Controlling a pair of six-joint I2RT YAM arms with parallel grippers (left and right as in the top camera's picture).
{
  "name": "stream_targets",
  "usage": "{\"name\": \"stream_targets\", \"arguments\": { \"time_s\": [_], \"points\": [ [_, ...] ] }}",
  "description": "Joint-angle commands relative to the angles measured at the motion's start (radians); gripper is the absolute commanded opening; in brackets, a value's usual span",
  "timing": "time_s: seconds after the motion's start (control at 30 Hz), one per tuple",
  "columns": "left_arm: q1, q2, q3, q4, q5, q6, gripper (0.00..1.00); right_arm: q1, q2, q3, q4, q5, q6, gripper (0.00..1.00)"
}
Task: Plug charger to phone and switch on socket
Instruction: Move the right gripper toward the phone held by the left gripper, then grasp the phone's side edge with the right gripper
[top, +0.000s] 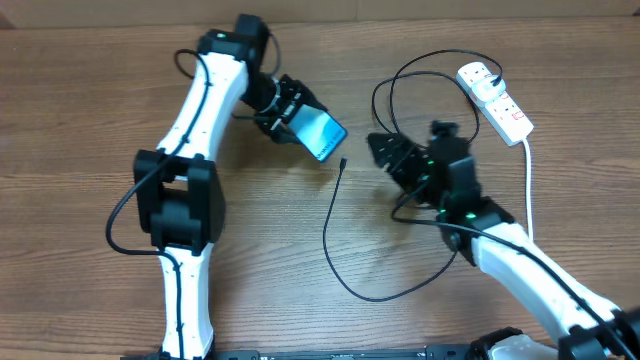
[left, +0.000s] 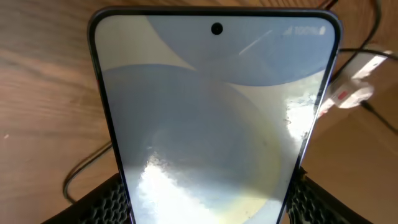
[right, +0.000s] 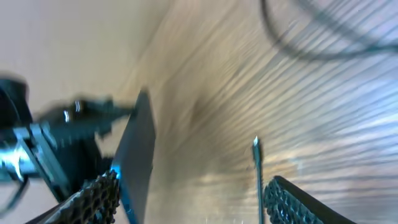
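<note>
Overhead: left pincer (top: 292, 112) clamps the phone (top: 320, 133) at one end. Right pincer (top: 383, 150) is wide and empty, with the charger connector (top: 343, 163) loose on the table just ahead of it. Nothing is mated yet; the socket (top: 495, 98) sits well behind it, and I judge its switch still to do

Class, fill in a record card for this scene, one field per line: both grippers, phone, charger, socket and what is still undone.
left gripper: shut on one end of the phone, holding it tilted
phone: screen lit, nothing plugged in
right gripper: open, empty, facing the connector
charger: black cable looped on the table, running to the socket
connector: free, just short of the phone
socket: white, far right
undone: connector not yet in phone; switch position too small to tell
</note>
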Motion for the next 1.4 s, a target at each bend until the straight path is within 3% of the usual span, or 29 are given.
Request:
{"name": "stream_targets", "arguments": {
  "time_s": [0.0, 0.27, 0.57, 0.87, 1.1, 1.37],
  "points": [
    [0.035, -0.001, 0.033, -0.035, 0.157, -0.006, 0.04, -0.043, -0.029, 0.031, -0.024, -0.004, -0.004, 0.75],
    [0.038, -0.001, 0.033, -0.070, 0.183, -0.006, 0.04, -0.020, -0.028, 0.031, 0.013, -0.035, -0.031, 0.75],
    [-0.056, -0.001, 0.033, -0.063, -0.033, -0.115, 0.04, 0.074, -0.017, 0.031, 0.022, 0.001, -0.031, 0.75],
    [-0.164, -0.001, 0.033, 0.013, -0.133, -0.187, 0.04, 0.112, 0.048, 0.031, 0.031, 0.032, -0.018, 0.75],
    [-0.204, -0.001, 0.034, 0.037, -0.129, -0.196, 0.04, 0.138, 0.121, 0.031, 0.093, 0.026, 0.005, 0.67],
    [-0.214, -0.001, 0.034, 0.037, -0.053, -0.201, 0.04, 0.144, 0.142, 0.031, 0.134, 0.063, 0.004, 0.51]
  ]
}}
